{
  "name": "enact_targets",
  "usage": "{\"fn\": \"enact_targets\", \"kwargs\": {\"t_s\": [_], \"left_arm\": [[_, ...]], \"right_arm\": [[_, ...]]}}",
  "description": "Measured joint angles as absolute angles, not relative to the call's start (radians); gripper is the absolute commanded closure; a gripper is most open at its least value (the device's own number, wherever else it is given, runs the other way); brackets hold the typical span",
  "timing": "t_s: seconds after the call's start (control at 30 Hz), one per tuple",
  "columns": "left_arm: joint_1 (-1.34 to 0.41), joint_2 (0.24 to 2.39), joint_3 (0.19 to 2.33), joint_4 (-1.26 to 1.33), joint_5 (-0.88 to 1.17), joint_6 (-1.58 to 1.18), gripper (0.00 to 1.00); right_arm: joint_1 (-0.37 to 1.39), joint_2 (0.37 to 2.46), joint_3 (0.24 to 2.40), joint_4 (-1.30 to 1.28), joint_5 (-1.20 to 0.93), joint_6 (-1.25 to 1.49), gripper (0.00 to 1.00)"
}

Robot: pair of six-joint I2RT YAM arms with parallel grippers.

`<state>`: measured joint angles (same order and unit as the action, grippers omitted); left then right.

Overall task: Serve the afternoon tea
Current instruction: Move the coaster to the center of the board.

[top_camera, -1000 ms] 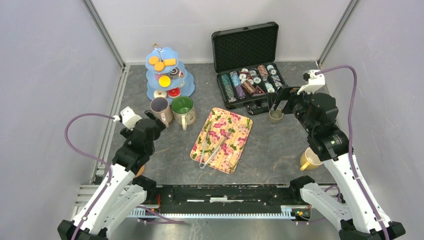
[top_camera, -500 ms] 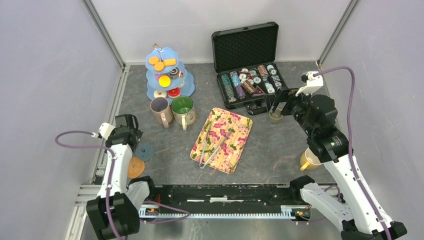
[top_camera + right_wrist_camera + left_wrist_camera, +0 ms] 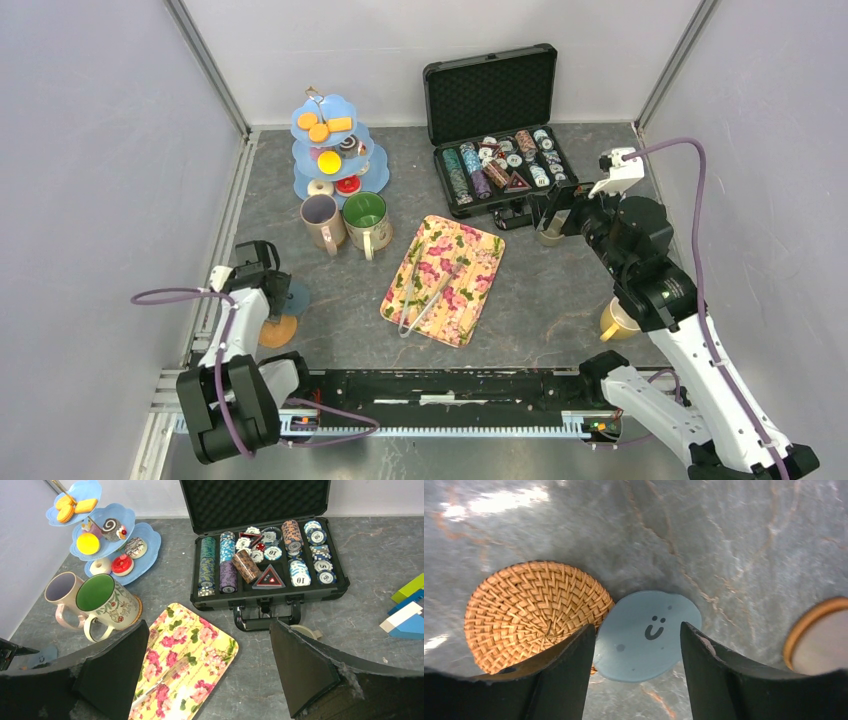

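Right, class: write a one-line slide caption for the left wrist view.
Left tool, open, over a blue smiley coaster beside a woven coaster on the table.

a lilac ceramic mug and a green-lined floral mug are set side by side in front of a blue three-tier stand; metal tongs are laid on a floral rectangular tray.

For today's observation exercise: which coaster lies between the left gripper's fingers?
The blue coaster with the smiley face; the orange woven coaster lies off to its side.
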<state>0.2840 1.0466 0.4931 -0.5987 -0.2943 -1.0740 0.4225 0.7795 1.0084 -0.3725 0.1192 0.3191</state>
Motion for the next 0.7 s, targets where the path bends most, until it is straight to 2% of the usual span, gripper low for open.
{"fn": "enact_targets", "kwargs": {"t_s": [0.13,0.4,0.57,0.7], "left_arm": [[0.22,1.043,0.479,-0.536,-0.268,-1.119,0.34],[-0.082,1.037,0.471,-0.51,-0.255,-1.257,0.33],[-0.204,1.047,0.471,-0.499,-0.268,-1.341,0.25],[-0.309,1.049,0.471,-0.482,-0.271,-1.398,0.23]], "right_arm": [[0.432,0.768,0.995,-0.374,0.138,0.312,0.02],[0.442,0.767,0.994,-0.374,0.158,0.308,0.02],[0.442,0.765,0.986,-0.373,0.16,0.308,0.02],[0.442,0.764,0.983,-0.373,0.16,0.308,0.02]]}}
